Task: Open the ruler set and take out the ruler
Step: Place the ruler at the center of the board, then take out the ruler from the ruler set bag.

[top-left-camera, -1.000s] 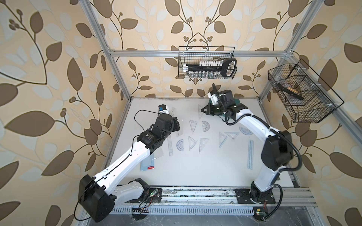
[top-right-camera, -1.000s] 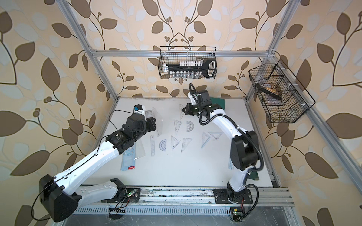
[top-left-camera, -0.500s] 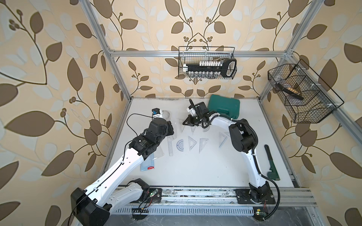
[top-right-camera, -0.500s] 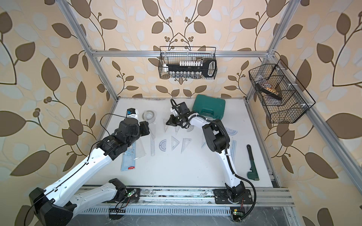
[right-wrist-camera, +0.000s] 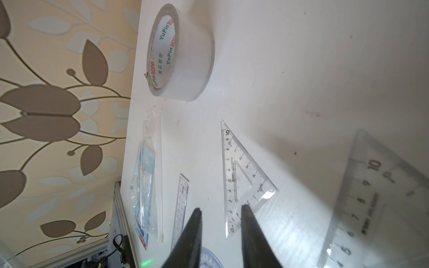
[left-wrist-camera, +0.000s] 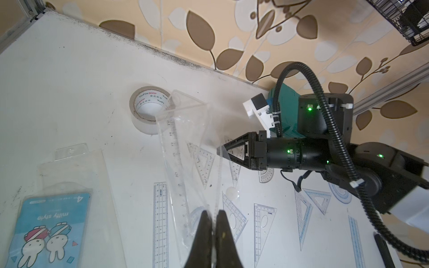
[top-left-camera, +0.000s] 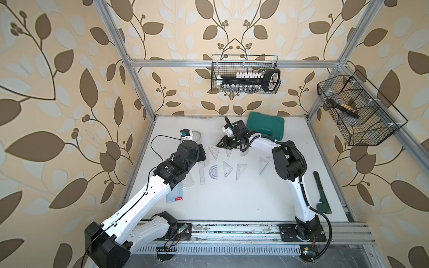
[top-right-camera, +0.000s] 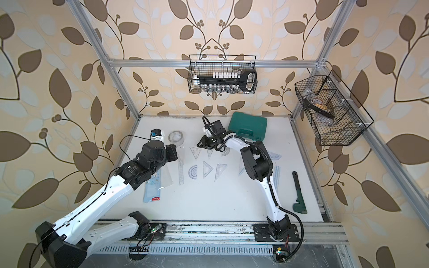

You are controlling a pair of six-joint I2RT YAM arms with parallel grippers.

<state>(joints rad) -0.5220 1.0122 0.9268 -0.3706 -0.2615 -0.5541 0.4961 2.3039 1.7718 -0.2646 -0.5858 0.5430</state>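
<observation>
mid-step: getting the ruler out of the clear ruler set pouch. pouch gripped by the left jaws, pinched shut on its near end, lifted off the desk and tilted, hang tab over the tape roll; ruler inside the film, not out yet. right jaws at a narrow gap, gripping nothing in the right wrist view, tips right at the pouch's side edge in the left wrist view; cannot tell if touching. to do it well: keep the left pinch on film only, not on the ruler, else no slide; find the open mouth, nip the ruler's end with the right jaws, pull straight along its length, no twist. floppy see-through film, easy to miss the edge. room: crowded under the pouch with loose set squares, spare ruler, protractor; empty sleeve and blue card pack by the left arm; green case behind the right arm. bare desk only toward the front rail, so pull up and clear.
</observation>
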